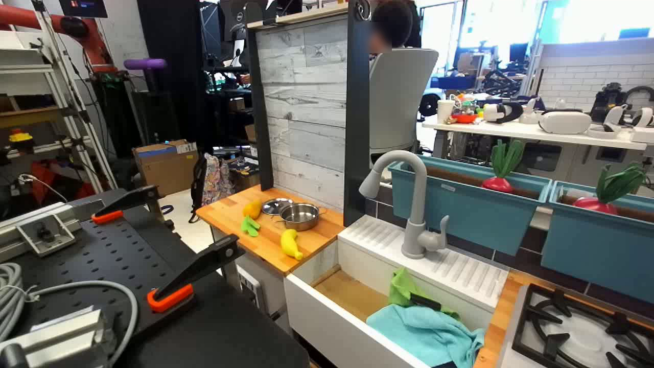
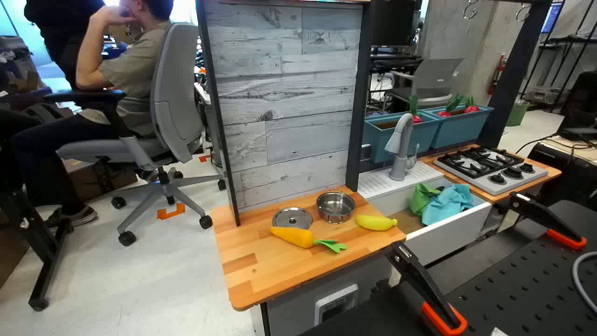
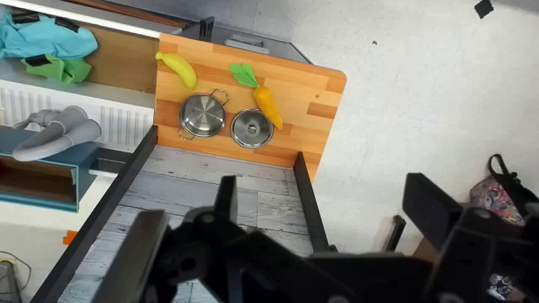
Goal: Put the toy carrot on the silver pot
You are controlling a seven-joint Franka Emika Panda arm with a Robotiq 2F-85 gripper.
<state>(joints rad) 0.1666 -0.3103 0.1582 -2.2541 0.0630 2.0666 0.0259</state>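
1. The gripper (image 3: 322, 186) is spread wide, holding nothing.
2. In an exterior view, the toy carrot (image 2: 295, 236) (beside the lid (image 2: 285, 219)) lies on the counter (image 2: 270, 275).
3. Right of it, farther, stands the silver pot (image 2: 335, 209).

In an exterior view, you have the tapered yellow-orange toy carrot (image 2: 302, 239) on the light-brown wooden countertop (image 2: 261, 275), just in front of the round silver metal lid (image 2: 292, 215). Right of the lid stands the round silver metal pot (image 2: 336, 216); ahead of your pot, rightward, lies the curved yellow toy banana (image 2: 374, 222), nearer the camera.
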